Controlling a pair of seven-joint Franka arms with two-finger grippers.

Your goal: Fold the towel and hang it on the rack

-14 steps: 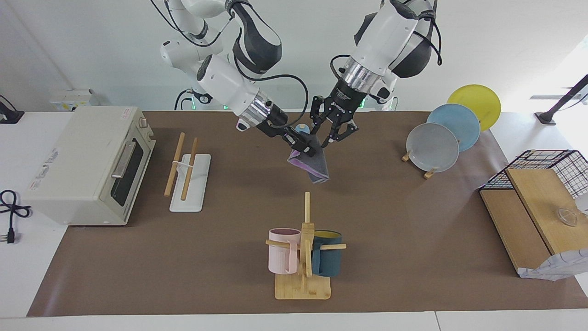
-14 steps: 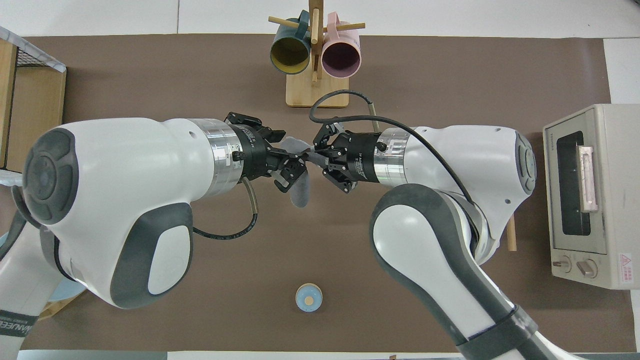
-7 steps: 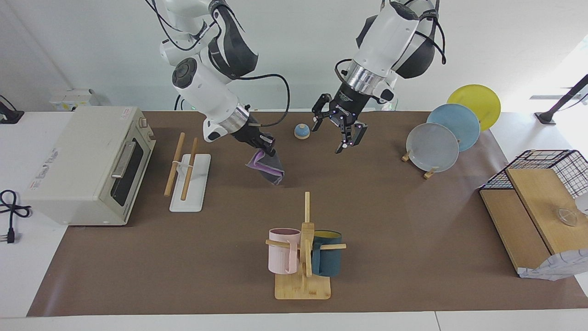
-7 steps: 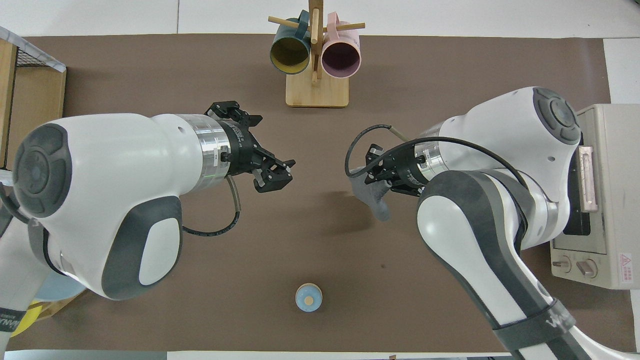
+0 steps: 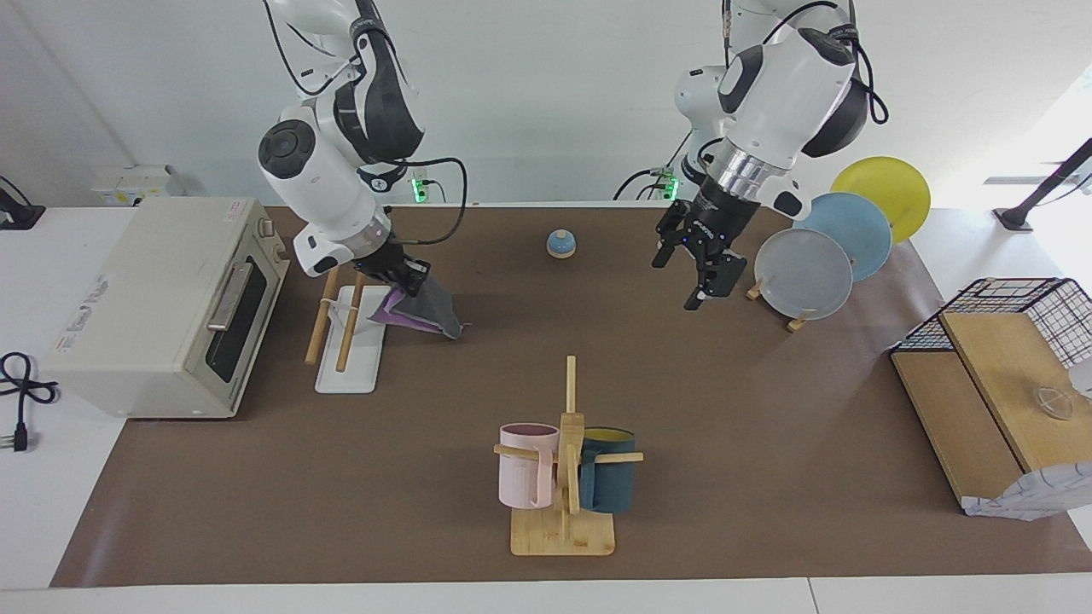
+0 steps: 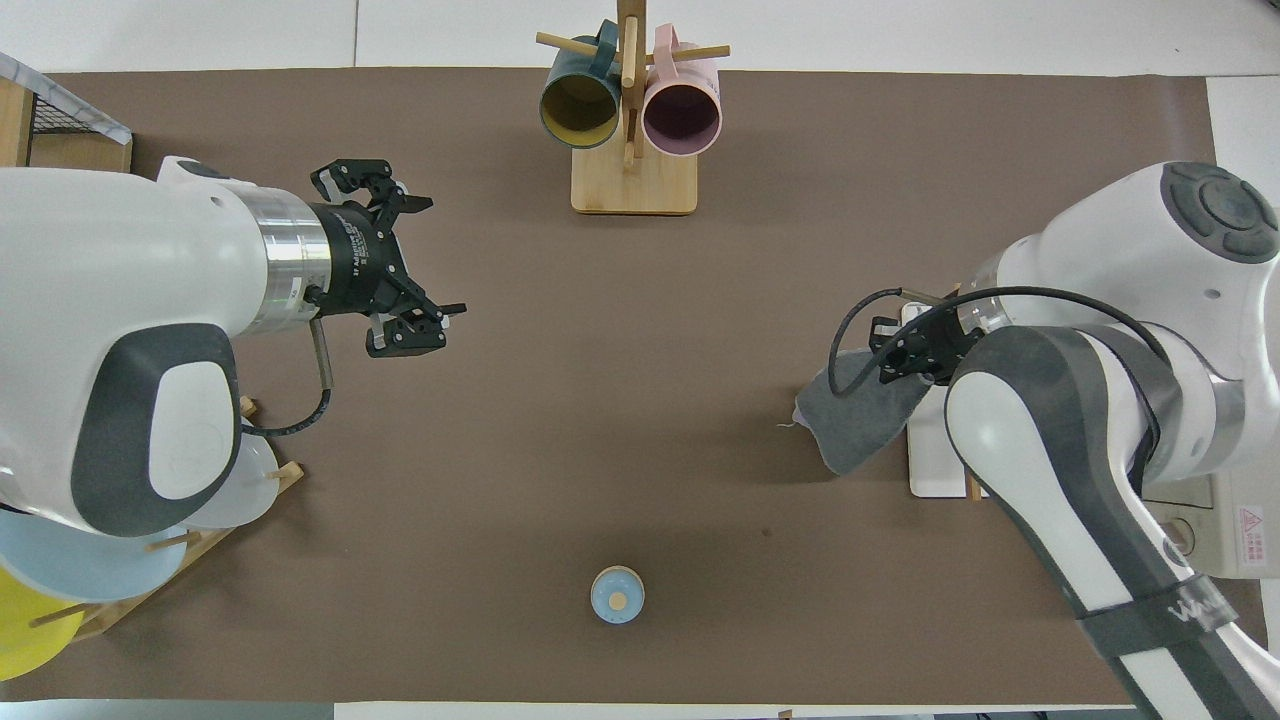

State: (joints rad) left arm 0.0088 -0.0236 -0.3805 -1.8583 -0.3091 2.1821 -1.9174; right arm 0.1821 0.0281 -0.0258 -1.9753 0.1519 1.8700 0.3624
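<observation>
- My right gripper [image 5: 408,280], fingers clamped on the towel [image 5: 420,312], hung beside the rack [image 5: 352,339], left of frame.
- My left gripper [image 5: 705,275], fingers apart, waited upper right.

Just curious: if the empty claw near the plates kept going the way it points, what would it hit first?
Probably only the brown table mat: the open left gripper points down, just beside the plate stand.

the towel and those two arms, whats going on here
The right gripper is shut on the folded towel, holding it in the air beside the rack at the right arm's end of the table. The towel is not yet on the rods. The left gripper waits with open fingers, over the mat by the plate stand.
</observation>
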